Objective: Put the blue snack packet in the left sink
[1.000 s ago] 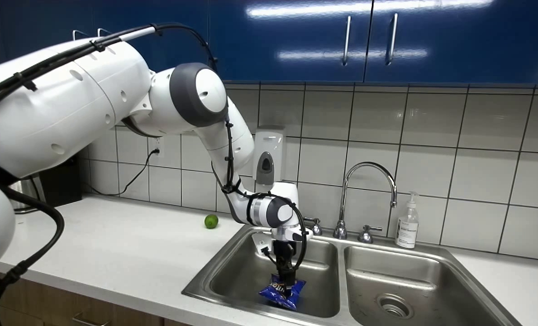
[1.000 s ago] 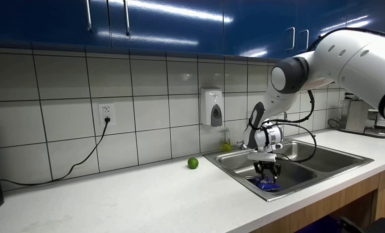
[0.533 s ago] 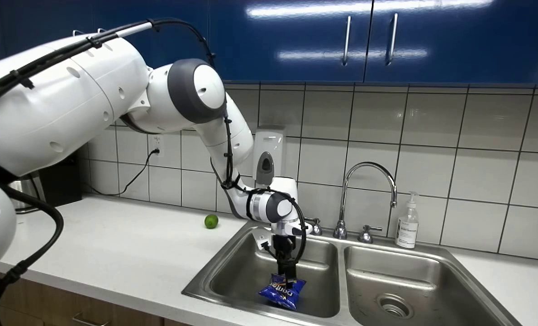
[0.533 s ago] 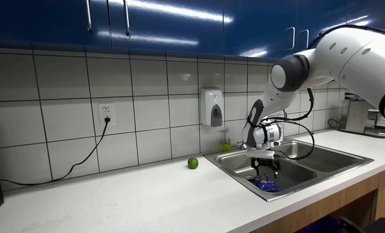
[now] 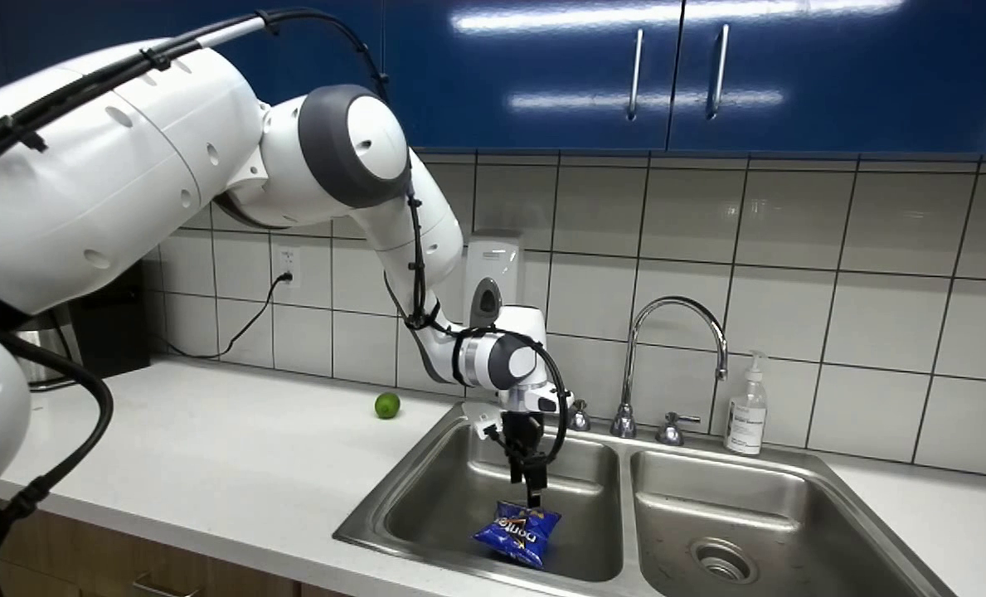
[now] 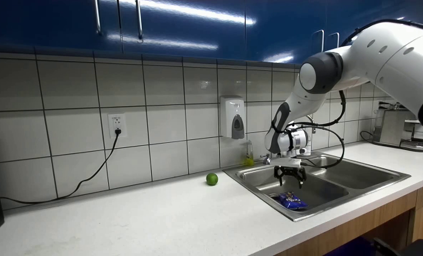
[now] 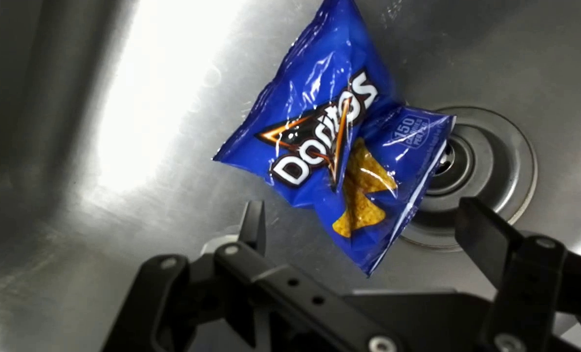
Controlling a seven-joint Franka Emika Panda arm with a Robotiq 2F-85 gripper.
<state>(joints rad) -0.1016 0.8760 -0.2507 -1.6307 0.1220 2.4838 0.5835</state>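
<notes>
In an exterior view, the blue snack packet point(image 5: 517, 535) lies on the floor of the left sink point(image 5: 588, 526), toward its front wall, printed face up. The gripper point(image 5: 527, 491) hangs above it, pointing down and seen nearly edge-on; spread cannot be judged from this angle. The right-hand basin point(image 5: 675, 531) adjoins. A faucet point(image 5: 629, 365) stands on the rear ledge, a pump bottle point(image 5: 746, 414) to its right in this view.

In an exterior view, the jaws stand well apart above the packet — a visible gap separates packet from gripper. A small green fruit point(image 6: 212, 179) rests on the countertop point(image 6: 126, 220) near the sink rim. A dispenser point(image 6: 232, 115) and an outlet point(image 6: 123, 124) are mounted on the tiled wall point(image 6: 165, 122).

In the wrist view, the fingers point(image 7: 255, 222) are spread wide, the packet lying beyond and clear of both. "Doritos" lettering point(image 7: 322, 132) runs diagonally across the creased face. The packet's right edge hides part of the round drain point(image 7: 503, 166) — whether it rests on the drain cannot be determined.
</notes>
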